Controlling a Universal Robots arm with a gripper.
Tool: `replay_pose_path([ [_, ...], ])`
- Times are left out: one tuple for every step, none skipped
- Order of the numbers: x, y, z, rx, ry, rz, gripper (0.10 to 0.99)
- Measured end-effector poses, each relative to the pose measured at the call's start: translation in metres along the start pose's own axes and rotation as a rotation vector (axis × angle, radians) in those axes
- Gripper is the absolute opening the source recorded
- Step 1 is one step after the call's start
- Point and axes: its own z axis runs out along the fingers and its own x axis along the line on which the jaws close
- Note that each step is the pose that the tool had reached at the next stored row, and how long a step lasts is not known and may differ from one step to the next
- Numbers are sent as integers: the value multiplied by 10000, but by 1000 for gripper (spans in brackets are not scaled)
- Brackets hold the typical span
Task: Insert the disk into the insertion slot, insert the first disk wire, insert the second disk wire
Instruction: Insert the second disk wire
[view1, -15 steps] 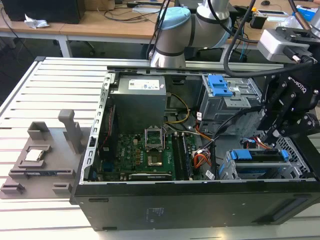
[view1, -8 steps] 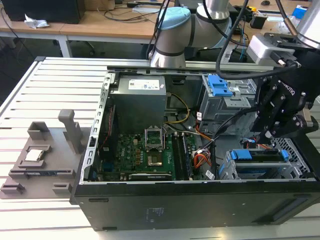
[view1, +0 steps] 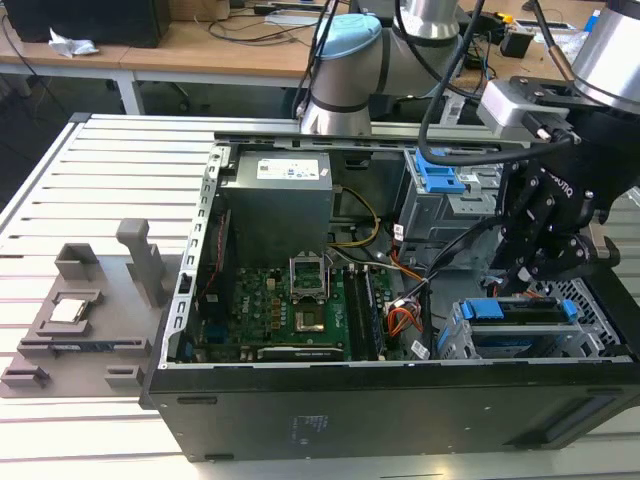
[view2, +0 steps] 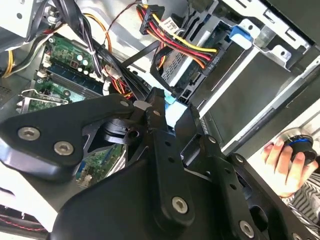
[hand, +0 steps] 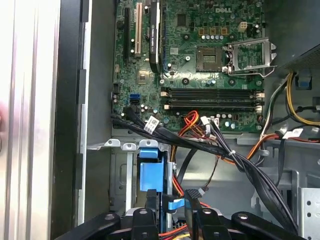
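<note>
The disk (view1: 520, 328), silver in a bright blue carrier, lies inside the grey perforated insertion slot (view1: 603, 303) at the case's front on the exterior view's right. My black gripper (view1: 515, 278) hangs over the disk's inner end among the cables. In both wrist views its fingers (view2: 156, 107) are part open around a light blue flat wire end (view2: 170, 114) (hand: 174, 204), close to the blue carrier (hand: 150, 175). A black connector with red, yellow and black wires (view2: 192, 75) sits against the disk's edge (view2: 240, 100); I cannot tell whether it is seated.
The open case holds a green motherboard (view1: 300, 300), a grey power supply (view1: 275, 205) and a black cable bundle (hand: 215, 147) crossing near the gripper. A taller grey box with a blue latch (view1: 437, 172) stands behind. A person's hand (view2: 282, 165) grips a knob outside the case.
</note>
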Motion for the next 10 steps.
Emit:
replay_pose_path([
  [-37, 0, 12, 3, 88, -44, 361],
  [-61, -1, 22, 6, 152, -88, 361],
  [-75, -1, 28, 9, 200, -124, 361],
  [-101, -3, 44, 16, 276, -214, 361],
  [-120, -4, 58, 23, 333, -290, 361],
  [-133, -5, 72, 29, 400, -367, 361],
  [-138, -6, 87, 36, 439, -438, 361],
  [-140, -7, 96, 38, 471, -474, 361],
  [-141, -7, 104, 41, 501, -503, 361],
  [-143, -8, 111, 42, 545, -535, 361],
])
